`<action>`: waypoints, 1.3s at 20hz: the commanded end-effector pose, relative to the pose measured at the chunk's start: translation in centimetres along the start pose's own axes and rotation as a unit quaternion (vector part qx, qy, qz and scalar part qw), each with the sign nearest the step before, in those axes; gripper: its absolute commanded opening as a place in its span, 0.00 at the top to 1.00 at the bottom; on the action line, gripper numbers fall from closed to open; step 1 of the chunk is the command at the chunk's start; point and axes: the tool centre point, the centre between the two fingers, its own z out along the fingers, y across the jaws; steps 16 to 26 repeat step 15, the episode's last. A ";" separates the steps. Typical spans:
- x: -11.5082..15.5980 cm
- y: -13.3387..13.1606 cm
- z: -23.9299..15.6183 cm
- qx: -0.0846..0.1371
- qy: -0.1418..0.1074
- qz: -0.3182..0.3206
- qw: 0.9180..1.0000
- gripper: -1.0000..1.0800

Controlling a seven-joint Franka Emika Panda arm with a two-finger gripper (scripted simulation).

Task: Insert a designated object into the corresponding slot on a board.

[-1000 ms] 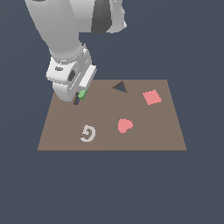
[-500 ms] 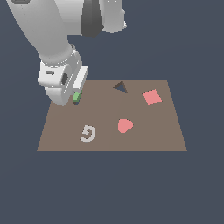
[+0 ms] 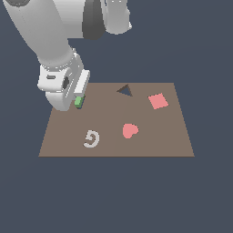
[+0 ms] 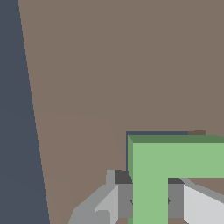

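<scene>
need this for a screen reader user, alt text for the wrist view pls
A bright green L-shaped block fills the lower part of the view, held in the gripper just above the brown board. A thin dark edge of a slot shows along the block's outer corner, and dark floor runs beside the board's edge.

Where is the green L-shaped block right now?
The green L-shaped block sits at the tool, over the board near its far corner on the exterior view's left, well away from the triangular cutout.

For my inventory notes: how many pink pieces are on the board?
2: the pink square near the far edge toward the exterior view's right, and the pink heart mid-board. The gripper may hide others.
</scene>
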 end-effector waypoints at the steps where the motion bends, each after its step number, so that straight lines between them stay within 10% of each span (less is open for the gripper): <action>1: 0.0 0.0 0.4 0.000 0.000 -0.001 1.000 1.00; 5: 0.0 0.1 0.9 0.000 0.000 -0.002 1.000 1.00; 6: 0.0 0.1 0.9 0.000 0.000 -0.002 1.000 0.04; 26: 0.0 0.1 0.9 0.000 0.000 -0.002 1.000 0.04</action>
